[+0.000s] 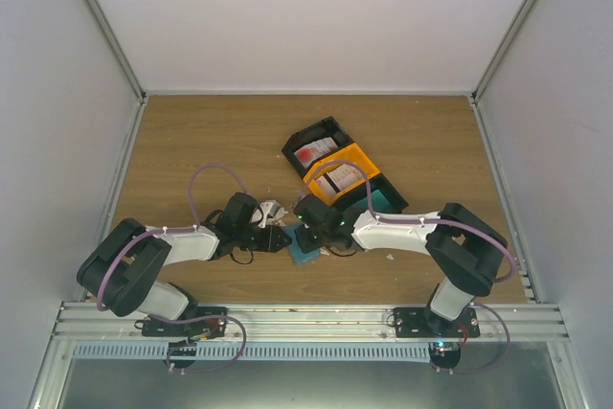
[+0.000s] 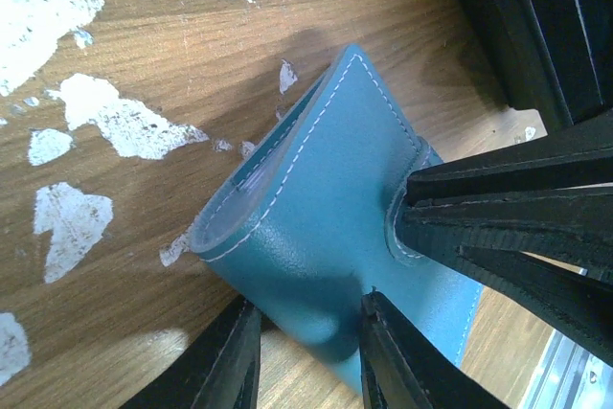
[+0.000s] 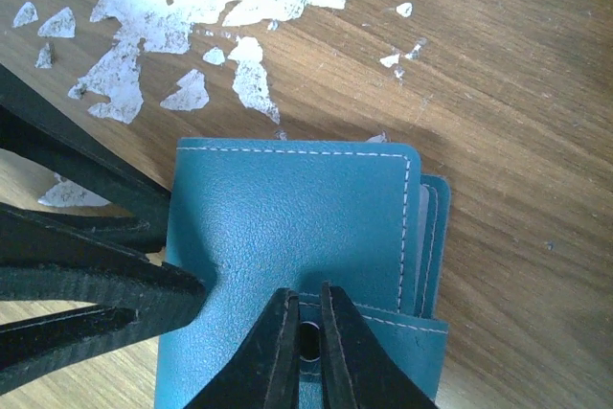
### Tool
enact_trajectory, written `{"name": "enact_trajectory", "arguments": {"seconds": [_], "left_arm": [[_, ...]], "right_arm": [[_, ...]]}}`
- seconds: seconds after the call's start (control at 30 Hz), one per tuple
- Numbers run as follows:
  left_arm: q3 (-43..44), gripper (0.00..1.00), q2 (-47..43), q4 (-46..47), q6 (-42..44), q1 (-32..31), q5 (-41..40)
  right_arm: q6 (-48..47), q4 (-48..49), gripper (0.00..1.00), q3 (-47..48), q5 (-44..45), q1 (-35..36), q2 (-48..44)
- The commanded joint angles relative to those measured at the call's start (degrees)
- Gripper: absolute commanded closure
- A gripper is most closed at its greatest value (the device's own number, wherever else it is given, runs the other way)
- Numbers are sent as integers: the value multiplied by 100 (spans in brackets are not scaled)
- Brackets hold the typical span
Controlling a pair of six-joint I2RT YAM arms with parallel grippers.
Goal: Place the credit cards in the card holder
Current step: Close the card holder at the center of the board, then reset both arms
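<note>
The blue-teal card holder [image 1: 307,254] lies folded on the wood between my two grippers. In the left wrist view my left gripper [image 2: 308,302] straddles the near folded edge of the card holder [image 2: 326,189] and pinches it, denting the cover. My right gripper [image 3: 306,292] has its fingers nearly together on the snap tab [image 3: 383,328] of the card holder [image 3: 287,217]; the snap shows in the narrow gap. Credit cards lie in the trays behind: a red-and-white one [image 1: 314,150], whitish ones [image 1: 337,177] and a teal one [image 1: 383,200].
A black tray [image 1: 299,146], an orange tray [image 1: 369,165] and another black tray [image 1: 397,206] stand in a diagonal row behind the right gripper. White scraps and chipped patches [image 3: 220,7] mark the wood by the holder. Grey walls close in the table's sides.
</note>
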Motion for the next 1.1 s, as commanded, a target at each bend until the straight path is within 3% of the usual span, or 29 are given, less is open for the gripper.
{"name": "enact_trajectory", "arguments": {"seconds": [0.0, 0.2, 0.47, 0.63, 0.73, 0.8, 1.07], "left_arm": [[-8, 68, 10, -289, 82, -47, -248], [94, 68, -205, -407, 39, -42, -329], [879, 52, -975, -1382, 227, -36, -1117], [1121, 34, -1843, -2000, 110, -26, -1963], [1416, 10, -2539, -2490, 108, -16, -2403], [1583, 2, -2968, -2712, 86, -16, -2688], [2401, 1, -4227, -3618, 116, -7, -3195]], "right_arm": [[103, -598, 93, -479, -182, 267, 559], [140, -609, 90, -287, 226, 282, 6], [123, -734, 59, 741, 1401, 159, -701], [188, -771, 49, 532, 1893, -147, -1426], [104, -1082, 44, 477, 2279, -400, -1940], [28, -1314, 39, 464, 2602, -550, -2415], [-360, -2167, 18, 627, 3618, -702, -4421]]}}
